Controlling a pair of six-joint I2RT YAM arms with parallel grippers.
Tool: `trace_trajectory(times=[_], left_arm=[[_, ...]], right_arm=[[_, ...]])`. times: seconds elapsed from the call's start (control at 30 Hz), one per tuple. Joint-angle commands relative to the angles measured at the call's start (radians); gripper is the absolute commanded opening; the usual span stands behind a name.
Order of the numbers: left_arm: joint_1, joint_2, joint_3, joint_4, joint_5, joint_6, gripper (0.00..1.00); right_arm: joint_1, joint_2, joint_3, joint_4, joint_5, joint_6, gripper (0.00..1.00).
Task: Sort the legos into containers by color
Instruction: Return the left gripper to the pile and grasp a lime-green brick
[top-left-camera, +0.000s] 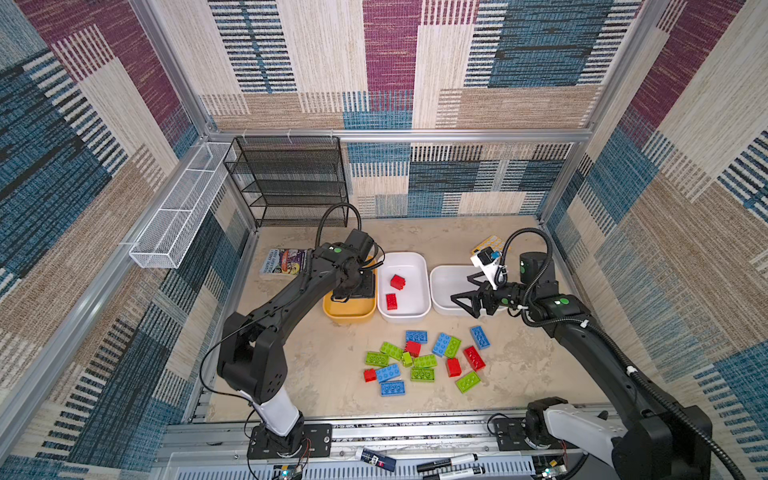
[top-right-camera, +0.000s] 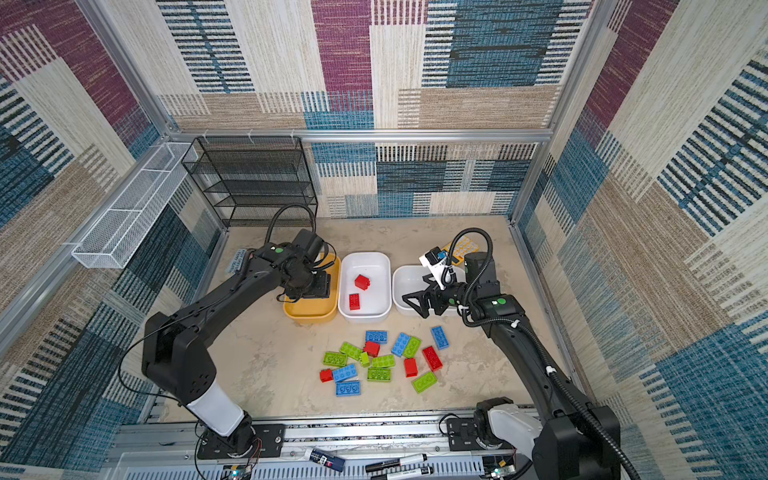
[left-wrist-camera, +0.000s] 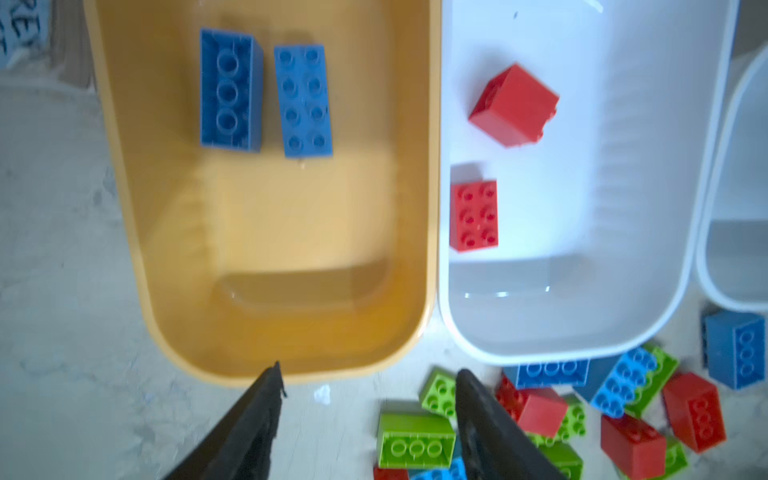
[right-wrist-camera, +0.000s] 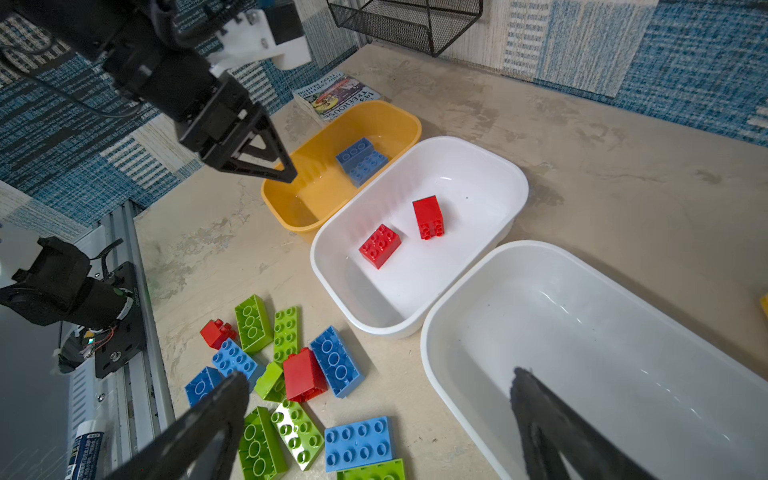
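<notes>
While left end effector (left-wrist-camera: 369, 368) hangs part-open, empty, over yellow tub (left-wrist-camera: 137, 166), right end effector (right-wrist-camera: 379, 374) gapes wide, empty.

Enclosure and bystander items. The beige mottled tabletop (top-left-camera: 324, 374) was walled on three sides by woven carpet panels (top-left-camera: 374, 62) patterned in blue, maroon and tan blocks, held in an aluminium frame (top-left-camera: 399, 135). A black wire-mesh shelf rack (top-left-camera: 291, 183) with several tiers stood in the far left corner; a long white wire-mesh basket (top-left-camera: 183, 208) hung on the left wall beside it. A paperback book with a colourful cover (top-left-camera: 284, 262) lay flat in front of the rack. A flat yellow calculator (top-left-camera: 488, 243), partly hidden, lay at the far right. Below the near edge lay two black-and-white markers (top-left-camera: 451, 461) and a dark blue tube (top-left-camera: 376, 458).
</notes>
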Motion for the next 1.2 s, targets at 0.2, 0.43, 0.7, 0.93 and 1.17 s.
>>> trace_trajectory(times=[0.2,0.43,0.7,0.93,1.17], left_arm=[[-0.14,-0.233,-0.241,-0.089,0.075,-0.279,0.68],[-0.197,-0.313,-0.386,-0.02,0.028,-0.625,0.69],[-0.253,-0.326,-0.477,0.063,-0.046,-1.198,0.71],[-0.314,-0.267,-0.479,0.143,-0.076,-1.507,0.69],[-0.343,-0.159,-0.447,0.173,-0.065,-1.577,0.67]], right_arm=[[0.001,-0.002,-0.008,0.018,-0.014,-0.004,0.99],[0.001,-0.017,-0.028,0.021,-0.016,0.004,0.99],[0.002,-0.032,-0.038,0.028,-0.022,0.021,0.99],[0.001,-0.046,-0.054,0.036,-0.029,0.028,0.99],[0.001,-0.06,-0.064,0.034,-0.029,0.022,0.99]])
